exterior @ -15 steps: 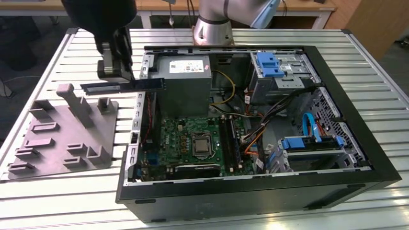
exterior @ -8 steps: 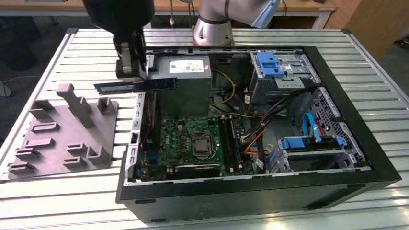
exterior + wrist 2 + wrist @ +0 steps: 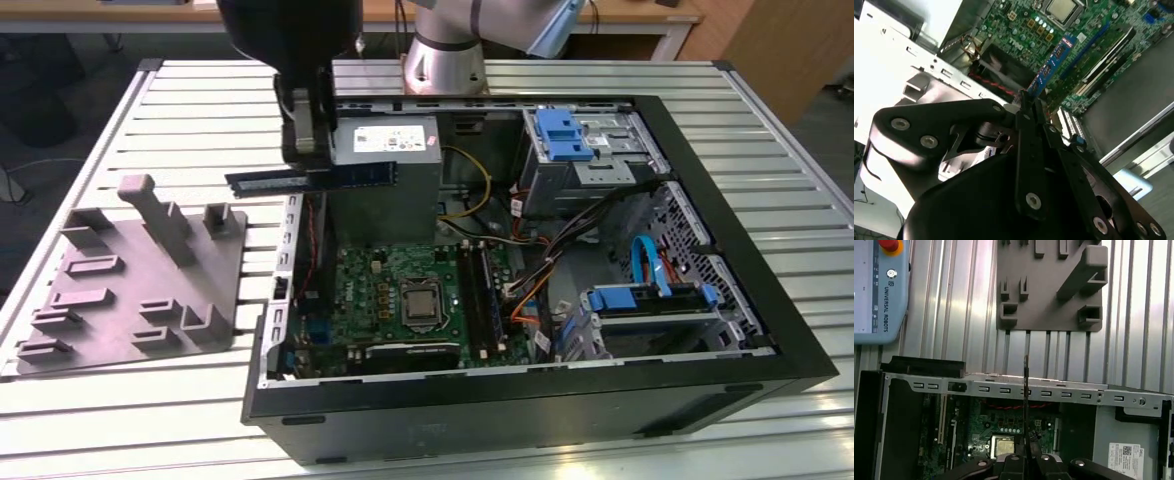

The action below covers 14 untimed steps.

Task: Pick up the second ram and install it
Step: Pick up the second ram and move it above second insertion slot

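Observation:
My gripper (image 3: pixel 310 160) is shut on the second ram (image 3: pixel 320 177), a long thin dark stick with a blue label. It holds the stick level in the air, over the left wall of the open computer case (image 3: pixel 747 250) in the exterior view. The ram pokes out past the fingers in both wrist views: with its blue label (image 3: pixel 1053 64) over the motherboard, and edge-on (image 3: pixel 1025 390) above the case rim. The green motherboard (image 3: pixel 387 290) lies on the case floor, and its long black memory slots (image 3: pixel 478 290) sit right of the processor socket. The gripper (image 3: pixel 1028 102) (image 3: pixel 1025 456) is well above the board.
A grey moulded fixture tray (image 3: pixel 134 290) (image 3: pixel 1049 285) lies on the slatted metal table (image 3: pixel 174 100), on the exterior view's left of the case. Inside the case are the power supply (image 3: pixel 387 145), blue drive bays (image 3: pixel 574 140) and loose cables (image 3: pixel 534 240). A teach pendant (image 3: pixel 879 290) rests on the table.

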{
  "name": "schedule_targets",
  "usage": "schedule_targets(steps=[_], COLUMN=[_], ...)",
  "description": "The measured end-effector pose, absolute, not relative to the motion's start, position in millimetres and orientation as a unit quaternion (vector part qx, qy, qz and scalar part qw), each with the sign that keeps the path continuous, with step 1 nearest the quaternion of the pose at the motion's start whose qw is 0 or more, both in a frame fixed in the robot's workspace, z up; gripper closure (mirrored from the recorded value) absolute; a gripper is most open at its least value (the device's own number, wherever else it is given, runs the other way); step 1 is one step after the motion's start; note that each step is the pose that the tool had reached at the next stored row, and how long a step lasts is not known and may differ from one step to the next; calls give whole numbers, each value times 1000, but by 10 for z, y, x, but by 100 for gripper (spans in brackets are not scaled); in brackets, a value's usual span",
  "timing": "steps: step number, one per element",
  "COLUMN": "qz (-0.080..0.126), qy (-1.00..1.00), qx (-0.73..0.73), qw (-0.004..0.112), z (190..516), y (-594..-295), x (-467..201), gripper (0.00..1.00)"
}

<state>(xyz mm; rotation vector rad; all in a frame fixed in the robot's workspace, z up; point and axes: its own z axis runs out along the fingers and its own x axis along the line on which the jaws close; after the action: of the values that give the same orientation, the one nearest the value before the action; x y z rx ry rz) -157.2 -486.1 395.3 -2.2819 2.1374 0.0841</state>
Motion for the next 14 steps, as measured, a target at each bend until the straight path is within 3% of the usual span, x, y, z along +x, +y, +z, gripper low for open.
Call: schedule_targets(steps=[14], qz=[27], qy=[683], qx=[-730], qw=[7], z=[3951], y=[-4861], x=[-1243], gripper=[86])
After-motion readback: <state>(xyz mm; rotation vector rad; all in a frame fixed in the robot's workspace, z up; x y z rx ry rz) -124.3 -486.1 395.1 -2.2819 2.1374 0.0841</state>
